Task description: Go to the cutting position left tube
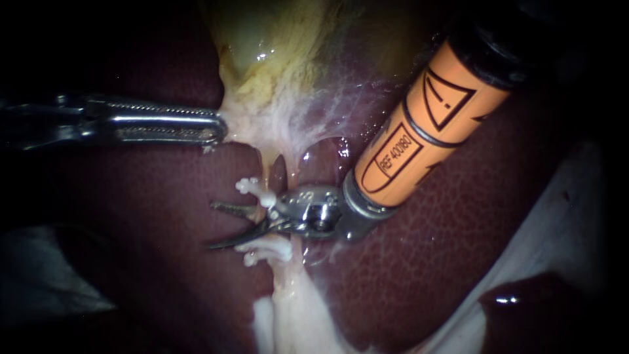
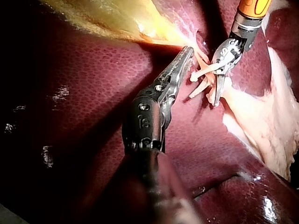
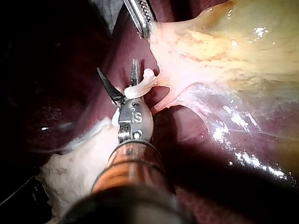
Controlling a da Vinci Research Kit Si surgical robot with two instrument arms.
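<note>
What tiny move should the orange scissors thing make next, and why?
Probably ease the right instrument slightly forward. Its open blades sit between the upper clip and the lower clip, but I cannot tell if the tube lies fully between them. The left instrument, shut on the gallbladder, holds it stretched.

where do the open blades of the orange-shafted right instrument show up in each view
endoscope view: the orange-shafted right instrument's blades open at centre, pointing left, between two white plastic clips.
left wrist view: the blades just beyond the silver left instrument, whose jaws are shut on pale yellow tissue.
right wrist view: the blades open ahead of the orange shaft, one clip against them.
shared landmark: the white clips.
</note>
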